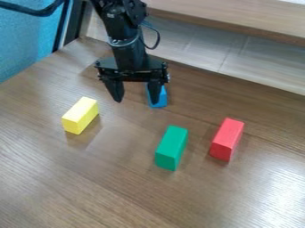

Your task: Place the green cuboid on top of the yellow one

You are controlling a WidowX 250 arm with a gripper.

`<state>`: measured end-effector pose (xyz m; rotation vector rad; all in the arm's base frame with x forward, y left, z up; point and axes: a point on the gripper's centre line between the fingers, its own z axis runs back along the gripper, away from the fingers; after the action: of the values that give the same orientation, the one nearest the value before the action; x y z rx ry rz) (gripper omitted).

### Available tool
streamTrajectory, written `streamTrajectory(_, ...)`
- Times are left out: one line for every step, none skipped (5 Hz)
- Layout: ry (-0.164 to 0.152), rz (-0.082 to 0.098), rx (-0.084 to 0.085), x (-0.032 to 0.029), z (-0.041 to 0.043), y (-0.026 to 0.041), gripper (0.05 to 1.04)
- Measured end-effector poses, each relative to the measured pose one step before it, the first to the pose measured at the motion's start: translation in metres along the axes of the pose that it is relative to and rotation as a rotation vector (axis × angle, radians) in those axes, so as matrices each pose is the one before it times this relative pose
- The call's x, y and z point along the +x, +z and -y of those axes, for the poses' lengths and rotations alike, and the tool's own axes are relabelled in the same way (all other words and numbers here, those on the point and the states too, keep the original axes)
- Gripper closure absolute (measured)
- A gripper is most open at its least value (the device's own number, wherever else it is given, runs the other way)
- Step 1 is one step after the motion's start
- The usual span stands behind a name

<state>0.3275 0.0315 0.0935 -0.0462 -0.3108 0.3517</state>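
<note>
Wooden tabletop (77,187) under green cuboid (171,148); tiled panel (253,64) behind.

From my station I see a red block (227,139) on the wooden surface (113,187), a blue block (158,96) farther back, and a blue panel (26,42) at upper left.

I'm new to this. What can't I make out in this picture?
All in the camera view:
- Part of the blue block: hidden behind one finger of the tool; whether they touch can't be told.
- The arm's upper part: cut off by the top edge.
- Far sides and undersides of the yellow, green and red blocks: hidden by the blocks themselves.
</note>
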Motion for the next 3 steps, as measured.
streamTrajectory(0.0034,-0.0385,0.0039,-0.00647,-0.0005,-0.01019,0.083)
streamTrajectory(-0.0122,-0.0471,-0.0158,-0.00784,0.00922,-0.01531,0.083)
streamTrajectory(-0.0166,0.002,-0.0269,-0.00192,0.01098,-0.00055,0.083)
